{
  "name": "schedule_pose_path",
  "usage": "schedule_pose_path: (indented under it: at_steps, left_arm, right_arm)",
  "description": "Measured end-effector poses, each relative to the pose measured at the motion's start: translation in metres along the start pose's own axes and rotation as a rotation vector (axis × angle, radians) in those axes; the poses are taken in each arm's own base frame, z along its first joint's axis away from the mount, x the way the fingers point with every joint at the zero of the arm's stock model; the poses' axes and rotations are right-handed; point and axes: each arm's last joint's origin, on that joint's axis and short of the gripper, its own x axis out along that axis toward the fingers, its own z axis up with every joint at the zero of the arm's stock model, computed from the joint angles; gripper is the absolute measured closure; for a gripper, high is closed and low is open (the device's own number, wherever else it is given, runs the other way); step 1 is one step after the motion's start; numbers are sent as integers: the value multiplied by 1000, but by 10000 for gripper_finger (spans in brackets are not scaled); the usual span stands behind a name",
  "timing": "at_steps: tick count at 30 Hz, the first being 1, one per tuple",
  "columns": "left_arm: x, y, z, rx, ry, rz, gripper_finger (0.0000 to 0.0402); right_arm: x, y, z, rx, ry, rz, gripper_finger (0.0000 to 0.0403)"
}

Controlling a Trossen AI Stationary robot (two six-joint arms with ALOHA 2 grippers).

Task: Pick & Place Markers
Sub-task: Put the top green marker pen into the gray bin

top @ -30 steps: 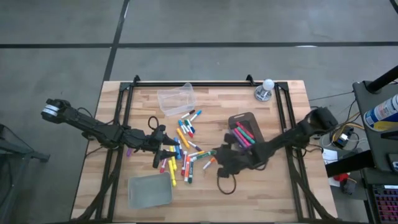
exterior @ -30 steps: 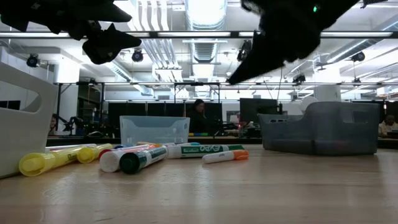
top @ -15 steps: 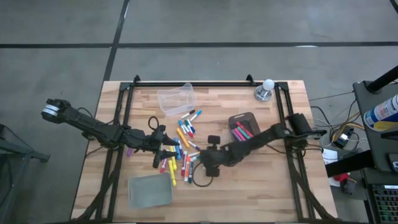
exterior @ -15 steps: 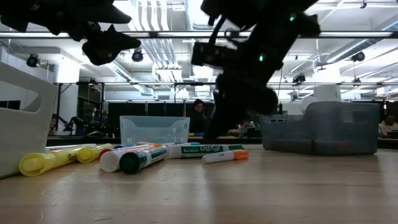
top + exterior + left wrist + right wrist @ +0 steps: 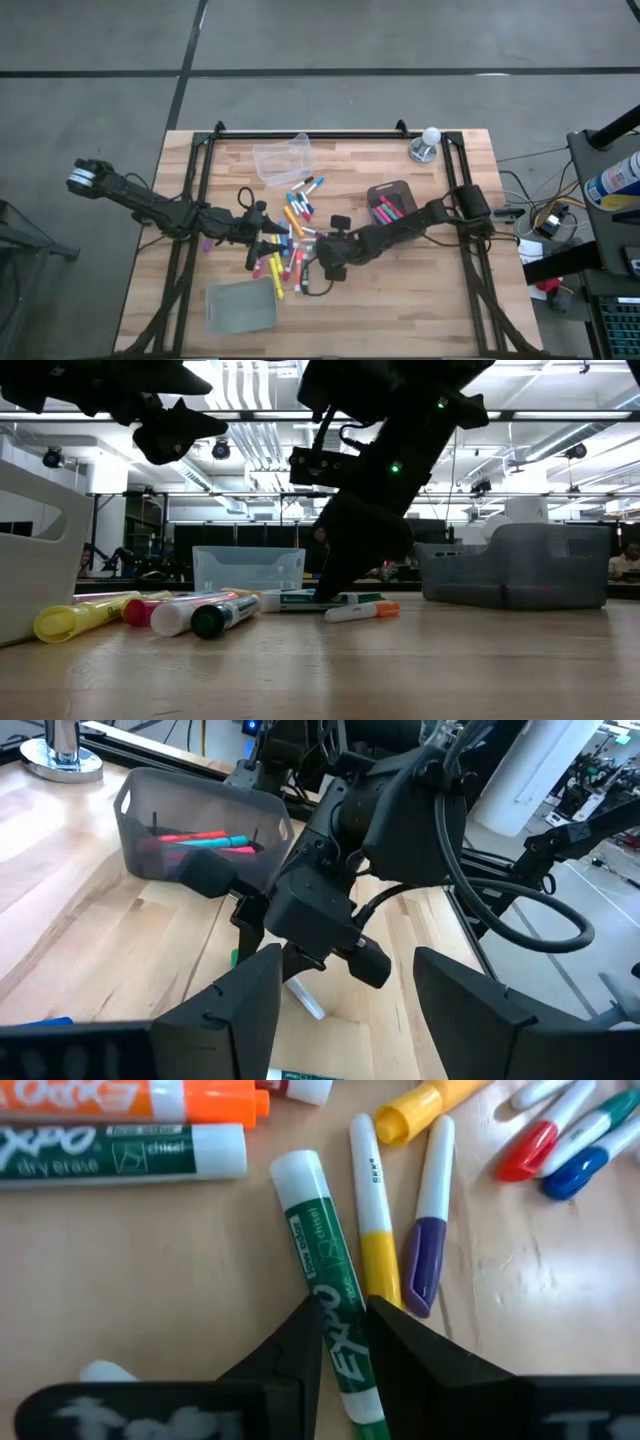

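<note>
At table centre: markers [image 5: 285, 245], loose heap of mixed colours on the wooden table [image 5: 400, 300]. One green marker [image 5: 330, 1280], white-capped, lies flat beside a yellow-and-white pen [image 5: 374, 1230] and a purple-capped pen [image 5: 428, 1230]. Right gripper [image 5: 322, 268] is down at the heap's edge, fingers narrowed onto the green marker's barrel. Further markers rest inside the grey bin [image 5: 392, 205]. Left gripper [image 5: 262, 240] hovers over the heap's other side, fingers spread, holding nothing. Clear bin [image 5: 283, 158] stands at the far side.
</note>
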Motion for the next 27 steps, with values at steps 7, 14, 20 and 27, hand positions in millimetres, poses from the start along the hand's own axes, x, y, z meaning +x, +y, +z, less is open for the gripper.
schedule_pose_path:
  at_steps: [7,14,20,27]
  left_arm:
    - [0,0,0,0,0,0,181]
    - [0,0,0,0,0,1,181]
    - [0,0,0,0,1,0,181]
    - [0,0,0,0,0,1,181]
  right_arm:
    - [2,-3,0,85,44,103,330]
    - [2,-2,-2,168,74,149,320]
    - [3,-2,-4,196,99,149,281]
    - [3,-4,-4,160,94,145,296]
